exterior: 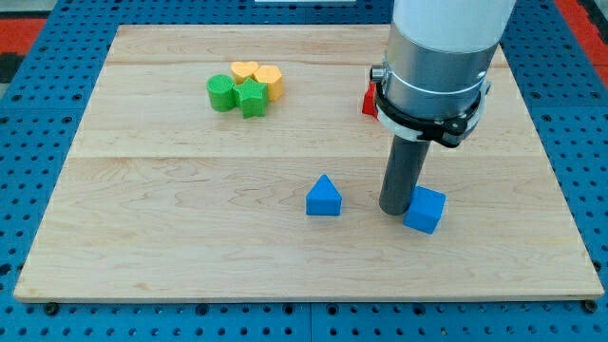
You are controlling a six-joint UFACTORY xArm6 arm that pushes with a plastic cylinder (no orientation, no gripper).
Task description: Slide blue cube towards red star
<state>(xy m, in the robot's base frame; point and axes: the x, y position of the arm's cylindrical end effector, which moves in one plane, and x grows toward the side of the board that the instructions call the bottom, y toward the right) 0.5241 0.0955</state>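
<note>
My tip (396, 211) rests on the board, rod upright.

A light wooden board (190, 209) fills most of the view. It is made of several planks joined side by side, and the seams run from the view's left to the view's right. Its grain is pale and the light on it is even and soft, with only small shadows. Under the board lies a blue plate with many small holes in rows (38, 142), visible on all sides. At the view's top corners a red surface (28, 24) shows behind the blue one
</note>
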